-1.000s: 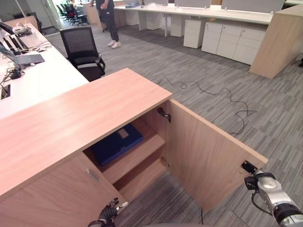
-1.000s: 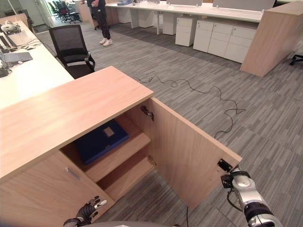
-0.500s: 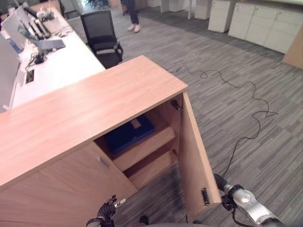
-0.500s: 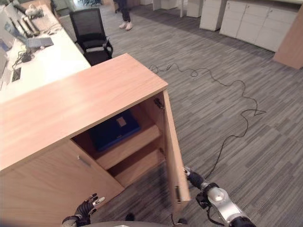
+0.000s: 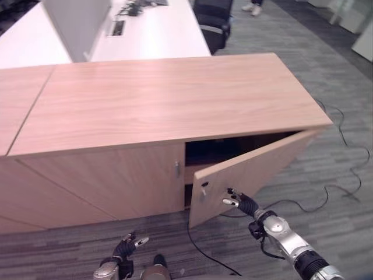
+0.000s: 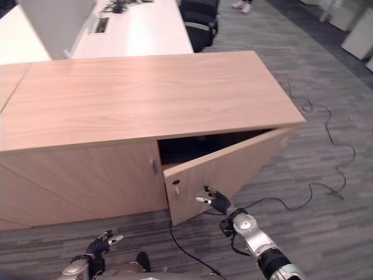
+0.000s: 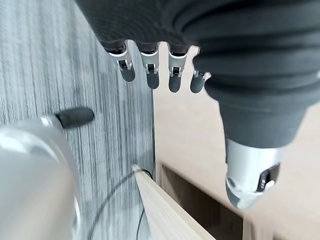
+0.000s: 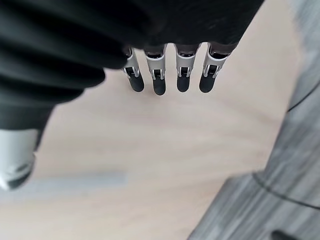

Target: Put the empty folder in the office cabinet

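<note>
It was an open-plan office with grey striped carpet (image 5: 326, 227), a long white desk (image 5: 145, 35) and a black office chair (image 5: 211, 23) behind the low wooden office cabinet (image 5: 175, 96). The cabinet lay with its long axis running across the robot's front, left to right, its broad top bare. Its left door (image 5: 111, 181) was flush shut; its right door (image 5: 250, 175) stood partly ajar, hinged at the far right corner, its free edge swung out toward the robot and leaving a dark wedge of interior above it.

No folder could be made out in that dark gap, and neither hand carried one; I would judge it was lying inside on a shelf, but its heading and long axis could not be told from where I stood.

The right hand (image 5: 238, 200) was clearly the nearer one: it was at the outer face of the ajar door, near the free edge and just beside the small handle (image 5: 203, 188), fingers straight and relaxed, holding nothing, tips toward the wood. Whether they actually touched the panel I could not tell. From that hand the cabinet opening lay ahead and a little left, so a push forward would seem to close the door.

The left hand (image 5: 125, 248) hung low over the carpet, well apart from the cabinet, fingers loosely straight, empty.
</note>
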You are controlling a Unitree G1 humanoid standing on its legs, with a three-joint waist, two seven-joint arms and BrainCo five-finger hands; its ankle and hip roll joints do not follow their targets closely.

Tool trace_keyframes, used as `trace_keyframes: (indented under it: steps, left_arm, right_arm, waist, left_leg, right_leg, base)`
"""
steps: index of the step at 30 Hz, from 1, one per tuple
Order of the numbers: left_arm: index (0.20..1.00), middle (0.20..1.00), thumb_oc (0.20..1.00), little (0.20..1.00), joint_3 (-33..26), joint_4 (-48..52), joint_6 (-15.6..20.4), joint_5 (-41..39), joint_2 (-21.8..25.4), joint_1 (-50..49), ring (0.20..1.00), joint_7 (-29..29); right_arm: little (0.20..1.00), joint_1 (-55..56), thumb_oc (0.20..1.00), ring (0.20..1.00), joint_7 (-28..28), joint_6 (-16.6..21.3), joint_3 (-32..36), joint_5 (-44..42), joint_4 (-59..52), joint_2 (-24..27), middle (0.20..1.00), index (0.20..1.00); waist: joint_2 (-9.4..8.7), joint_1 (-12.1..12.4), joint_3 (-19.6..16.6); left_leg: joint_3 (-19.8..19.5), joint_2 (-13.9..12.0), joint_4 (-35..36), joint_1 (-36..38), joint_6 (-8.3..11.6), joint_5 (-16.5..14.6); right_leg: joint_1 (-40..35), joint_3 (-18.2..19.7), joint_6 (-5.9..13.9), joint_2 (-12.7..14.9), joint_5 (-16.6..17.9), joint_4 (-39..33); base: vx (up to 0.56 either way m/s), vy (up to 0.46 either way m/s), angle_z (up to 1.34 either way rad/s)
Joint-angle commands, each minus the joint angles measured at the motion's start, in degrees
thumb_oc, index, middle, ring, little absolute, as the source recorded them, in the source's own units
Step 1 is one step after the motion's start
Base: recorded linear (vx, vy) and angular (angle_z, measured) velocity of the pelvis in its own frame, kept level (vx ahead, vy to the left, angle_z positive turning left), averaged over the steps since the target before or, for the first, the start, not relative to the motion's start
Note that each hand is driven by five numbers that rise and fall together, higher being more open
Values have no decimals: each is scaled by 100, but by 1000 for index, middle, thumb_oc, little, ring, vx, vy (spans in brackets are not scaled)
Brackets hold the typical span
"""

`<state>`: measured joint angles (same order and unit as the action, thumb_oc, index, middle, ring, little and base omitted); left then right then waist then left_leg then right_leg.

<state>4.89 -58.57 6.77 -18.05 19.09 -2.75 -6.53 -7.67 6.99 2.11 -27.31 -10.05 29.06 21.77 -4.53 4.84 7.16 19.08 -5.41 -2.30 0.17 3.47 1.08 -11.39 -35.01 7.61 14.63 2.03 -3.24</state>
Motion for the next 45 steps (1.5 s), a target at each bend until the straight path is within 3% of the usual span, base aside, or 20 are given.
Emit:
trace_keyframes:
  steps: [1,4,5,6,9,11,16,17,20,24,32,37,45]
  left_arm:
    - [1000,1000,1000,1000,80,8,124,224,107,129,1000,37]
    - [1000,1000,1000,1000,53,19,136,297,175,85,1000,35]
    - [1000,1000,1000,1000,89,61,158,311,208,64,1000,47]
    - [1000,1000,1000,1000,112,67,159,313,225,87,1000,55]
    - [1000,1000,1000,1000,297,94,201,273,253,101,1000,31]
    - [1000,1000,1000,1000,376,120,208,221,316,102,1000,5]
    - [1000,1000,1000,1000,498,146,224,213,386,52,1000,-93]
    - [1000,1000,1000,1000,558,242,215,83,413,-31,1000,-141]
    - [1000,1000,1000,1000,620,331,165,-19,403,-77,1000,-136]
    - [1000,1000,1000,1000,671,341,132,-77,296,-109,1000,-104]
    - [1000,1000,1000,1000,618,263,103,-17,117,-139,1000,-15]
    - [1000,1000,1000,1000,374,-67,119,108,-194,-32,1000,146]
    - [1000,1000,1000,1000,363,-406,118,356,-380,-30,1000,178]
  right_arm:
    - [1000,-695,1000,1000,-27,463,-75,-124,-273,-349,1000,1000]
    - [1000,-830,1000,1000,-117,469,53,-180,-111,-466,1000,1000]
    - [1000,-940,1000,1000,-238,500,202,-264,-6,-508,1000,1000]
    - [1000,-980,1000,1000,-290,519,277,-303,-18,-501,1000,1000]
    - [1000,-1115,1000,1000,-593,594,621,-493,193,-281,1000,1000]
    - [1000,-1385,1000,1000,-810,615,878,-638,483,-94,1000,1000]
    - [1000,-1835,1000,1000,-1092,658,1282,-900,1001,189,1000,1000]
    - [1000,-2343,1000,1000,-1322,661,1514,-1132,1581,478,1000,1000]
    - [1000,-2704,1000,1000,-1461,654,1660,-1302,1956,784,1000,1000]
    - [1000,-2798,1000,1000,-1516,641,1774,-1406,2192,898,1000,1000]
    - [1000,-2202,1000,1000,-1389,620,1771,-1373,2203,569,1000,1000]
    - [1000,-443,1000,1000,-1078,601,1703,-1080,2268,-318,1000,1000]
    - [1000,616,1000,1000,-791,344,1553,-411,3348,-694,1000,1000]
  waist:
    - [54,246,82]
    - [61,383,147]
    - [121,414,222]
    - [152,414,255]
    - [226,277,202]
    - [251,244,176]
    - [214,301,70]
    - [244,397,23]
    - [276,476,-24]
    - [311,470,-47]
    - [337,408,-89]
    - [432,126,-116]
    - [545,-184,-122]
  left_leg:
    - [-387,-188,-65,72,79,-288]
    - [-452,-18,52,65,-166,-242]
    - [-637,71,143,132,-261,-250]
    - [-761,85,186,151,-280,-235]
    - [-1317,255,424,213,-242,-198]
    - [-1615,322,506,247,-204,-188]
    - [-1834,369,559,233,-178,-192]
    - [-1991,351,585,219,-128,-164]
    - [-2157,334,600,196,-72,-135]
    - [-2372,303,608,178,-10,-104]
    - [-2480,256,608,211,53,-80]
    - [-2323,172,643,317,94,-84]
    - [-2104,141,670,421,112,-105]
  right_leg:
    - [549,240,139,-101,-452,1003]
    - [892,225,417,215,-209,1776]
    - [1154,565,673,320,84,2357]
    - [1270,875,720,243,80,2448]
    - [1234,1988,562,-246,-459,1562]
    - [1330,2538,485,-318,-339,1160]
    - [1038,2375,425,-287,-270,728]
    - [889,2275,404,-303,-228,547]
    - [736,2160,351,-355,-256,387]
    - [585,1942,285,-438,-334,306]
    - [441,1812,186,-549,-425,218]
    - [368,1897,151,-570,-385,53]
    - [373,2059,173,-542,-313,-39]
  base:
    - [-92,156,52]
    - [-31,176,35]
    - [46,129,41]
    - [37,74,61]
    - [126,14,72]
    - [137,-25,76]
    - [95,-100,66]
    - [126,-123,72]
    - [92,-106,46]
    - [34,-77,44]
    - [-1,-34,10]
    - [-17,-19,1]
    - [-21,8,-15]
